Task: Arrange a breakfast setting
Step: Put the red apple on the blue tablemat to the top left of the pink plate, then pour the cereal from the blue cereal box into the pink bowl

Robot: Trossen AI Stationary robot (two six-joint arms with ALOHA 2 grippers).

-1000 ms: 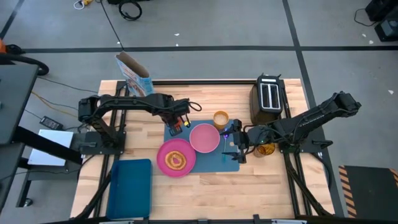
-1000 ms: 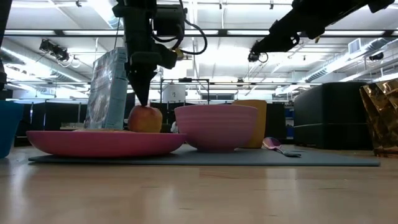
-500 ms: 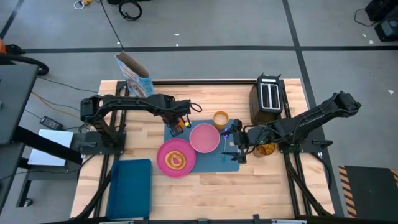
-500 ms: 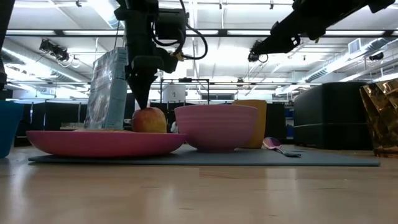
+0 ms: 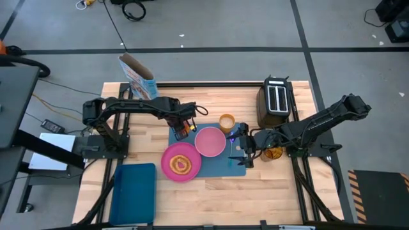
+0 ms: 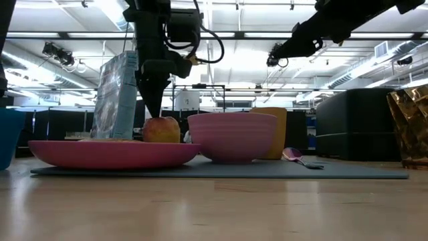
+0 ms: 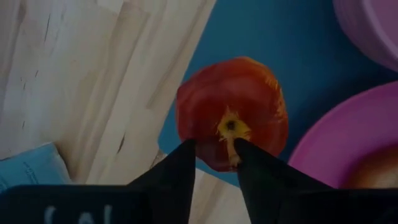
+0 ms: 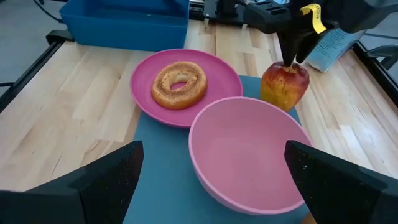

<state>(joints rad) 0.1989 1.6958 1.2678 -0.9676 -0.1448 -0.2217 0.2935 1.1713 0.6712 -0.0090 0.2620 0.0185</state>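
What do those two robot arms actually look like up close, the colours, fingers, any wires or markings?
Both arms are black, built of slim jointed segments. The left gripper ends in two dark fingers tapering to a narrow point, with a looping black cable and a small yellow-orange tag near the wrist. The right gripper has broad, flat dark fingers and a small blue-purple light beside it.

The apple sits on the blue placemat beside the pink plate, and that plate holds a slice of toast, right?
Not quite. The pink plate holds a ring-shaped bagel or doughnut, not a slice of toast; the right wrist view shows its hole clearly. The rest stands: the apple sits on the blue placemat beside the plate.
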